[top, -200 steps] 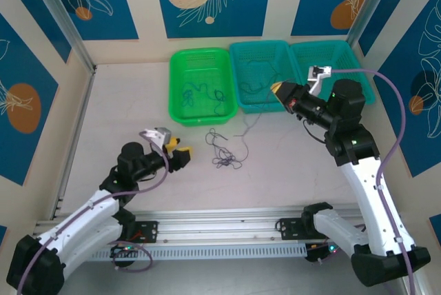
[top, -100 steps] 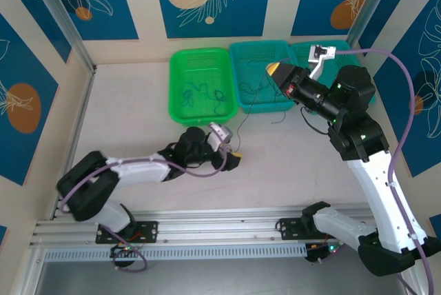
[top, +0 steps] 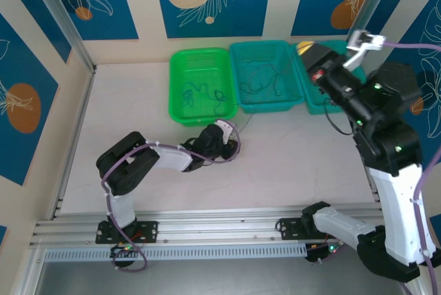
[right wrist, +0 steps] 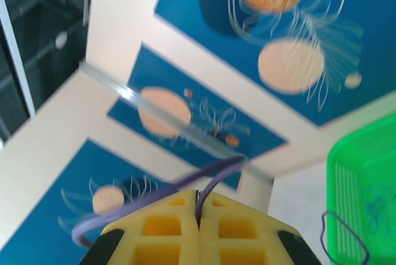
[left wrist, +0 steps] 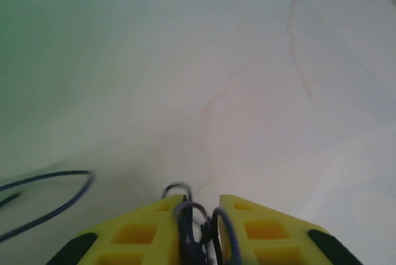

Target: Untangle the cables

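My left gripper [top: 231, 149] lies low on the table just in front of the green basket [top: 180, 112]. In the left wrist view its yellow jaws [left wrist: 201, 200] are shut on a small tangle of dark blue and purplish cables [left wrist: 192, 221]. One blue cable loop [left wrist: 49, 197] trails off to the left on the table. My right gripper [top: 308, 48] is raised over the right-hand teal basket [top: 341, 50]. Its jaws [right wrist: 198, 194] are pressed together on a thin purple cable [right wrist: 216, 175] that arches away from the fingertips.
Three baskets stand in a row at the back. The green one holds blue cables [top: 200, 94] and the middle teal basket [top: 238, 88] holds dark cables [top: 265, 78]. Walls enclose the table on three sides. The green basket [right wrist: 365, 203] shows at the right in the right wrist view.
My left arm reached right to the tangle and its jaws closed on it. My right arm swung up and to the right, from the middle basket toward the right one, still shut.
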Tool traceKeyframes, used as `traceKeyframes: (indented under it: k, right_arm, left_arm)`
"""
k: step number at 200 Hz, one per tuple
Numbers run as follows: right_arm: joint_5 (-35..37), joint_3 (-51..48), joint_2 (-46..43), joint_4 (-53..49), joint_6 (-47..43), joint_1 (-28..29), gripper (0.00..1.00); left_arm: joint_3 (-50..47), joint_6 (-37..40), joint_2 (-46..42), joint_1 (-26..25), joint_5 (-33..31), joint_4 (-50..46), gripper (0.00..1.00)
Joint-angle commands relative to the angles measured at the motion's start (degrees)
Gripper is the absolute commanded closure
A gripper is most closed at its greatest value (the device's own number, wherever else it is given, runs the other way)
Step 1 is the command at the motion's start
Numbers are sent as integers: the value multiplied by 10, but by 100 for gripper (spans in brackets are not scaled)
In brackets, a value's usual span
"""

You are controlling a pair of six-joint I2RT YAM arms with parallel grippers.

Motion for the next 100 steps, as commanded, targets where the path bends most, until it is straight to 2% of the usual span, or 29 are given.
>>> traceKeyframes:
  k: [1, 22, 37, 77, 100]
  right_arm:
    - [88, 46, -38, -39, -31, -34, 100]
    - [105, -9, -66, -68, -25, -50, 100]
    - [125, -95, -97, -85, -10, -54, 100]
    - [125, -429, -197, -89, 51, -63, 100]
    - [104, -624, -248, -37, 72, -61, 93]
  left_arm:
    - [-64, -78, -19, 33, -27, 19, 87]
    - [-105, -80, -69, 49, -28, 31, 100]
    - [-118, -62, -125, 54, -35, 2, 100]
    - [-118, 49, -308, 60, -70, -128, 100]
    - [-89, 130, -373, 60, -56, -204, 100]
